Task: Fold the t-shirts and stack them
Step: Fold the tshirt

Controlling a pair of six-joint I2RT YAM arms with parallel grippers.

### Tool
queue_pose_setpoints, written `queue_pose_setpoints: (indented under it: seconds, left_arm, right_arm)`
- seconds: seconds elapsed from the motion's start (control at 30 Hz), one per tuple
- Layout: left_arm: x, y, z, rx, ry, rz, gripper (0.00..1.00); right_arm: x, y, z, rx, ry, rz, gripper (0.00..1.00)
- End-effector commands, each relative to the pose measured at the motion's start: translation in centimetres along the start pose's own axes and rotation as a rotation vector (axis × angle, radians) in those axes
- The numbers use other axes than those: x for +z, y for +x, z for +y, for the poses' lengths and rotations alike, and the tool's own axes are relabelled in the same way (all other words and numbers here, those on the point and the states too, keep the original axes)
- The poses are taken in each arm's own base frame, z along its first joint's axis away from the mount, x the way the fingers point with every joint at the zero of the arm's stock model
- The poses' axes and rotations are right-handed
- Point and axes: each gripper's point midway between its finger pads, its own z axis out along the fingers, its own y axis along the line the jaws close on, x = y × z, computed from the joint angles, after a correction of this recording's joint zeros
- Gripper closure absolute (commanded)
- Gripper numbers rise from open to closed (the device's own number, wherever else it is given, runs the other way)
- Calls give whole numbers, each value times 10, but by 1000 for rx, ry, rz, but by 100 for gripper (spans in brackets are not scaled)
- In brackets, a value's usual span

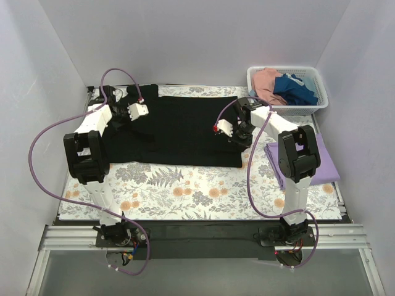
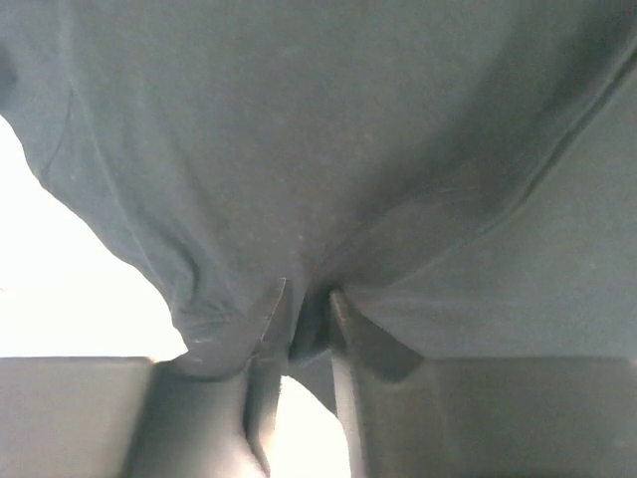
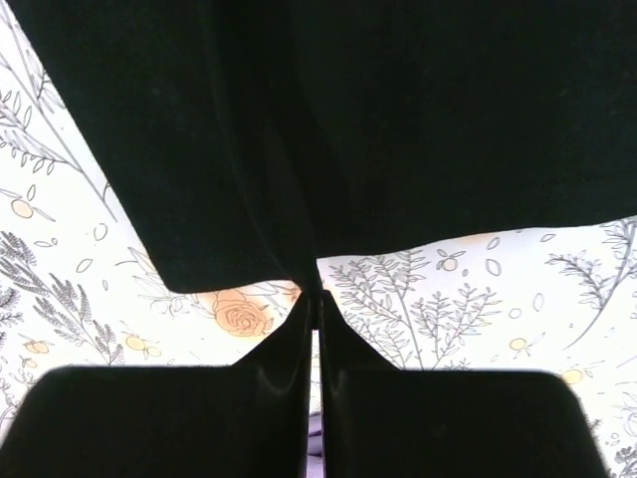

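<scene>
A black t-shirt (image 1: 179, 132) lies spread across the back of the floral table. My left gripper (image 1: 141, 112) is at the shirt's left side. In the left wrist view its jaws (image 2: 307, 294) stand only a little apart with a bunched fold of the black t-shirt (image 2: 318, 139) between them, and creases run out from that fold. My right gripper (image 1: 221, 128) is at the shirt's right side. In the right wrist view it (image 3: 317, 291) is shut on the edge of the black t-shirt (image 3: 398, 119). A folded lavender t-shirt (image 1: 327, 163) lies at the right.
A white lattice basket (image 1: 296, 106) at the back right holds a pink t-shirt (image 1: 266, 83) and a dark blue one (image 1: 299, 89). The floral table cover (image 1: 185, 191) shows in front of the black shirt. Grey walls close in the left, back and right.
</scene>
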Motion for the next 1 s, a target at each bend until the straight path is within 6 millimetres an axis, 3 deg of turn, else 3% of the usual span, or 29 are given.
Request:
queue_pose_setpoints:
  seconds: [0.0, 0.03, 0.13, 0.23, 0.3, 0.33, 0.43, 0.77, 0.97]
  left_arm:
    - [-28, -10, 23, -153, -34, -77, 71]
    - [-26, -3, 17, -264, 7, -83, 66]
    - [-62, 20, 14, -496, 97, -134, 49]
    - [-86, 70, -5, -768, 134, -143, 46]
    - [-98, 82, -14, -851, 127, -159, 45]
    - [-95, 92, -30, -897, 152, -147, 45]
    - [-99, 113, -48, -994, 149, -131, 45]
    - [-78, 114, -83, -1114, 295, -145, 44]
    - [-60, 116, -91, -1130, 326, -124, 44]
  right_arm:
    - [-7, -6, -11, -24, 14, -5, 99]
    - [-8, -8, -12, -19, 17, -11, 99]
    - [-10, -14, -14, -7, 20, -30, 99]
    - [-10, -14, -14, 14, 20, -33, 99]
    - [-11, -16, -13, 22, 18, -40, 99]
    - [-11, -16, -14, 24, 19, -42, 99]
    - [-12, -19, -12, 27, 14, -53, 99]
    - [-9, -16, -11, 27, 1, -41, 99]
    - [-10, -16, -13, 30, 11, -37, 99]
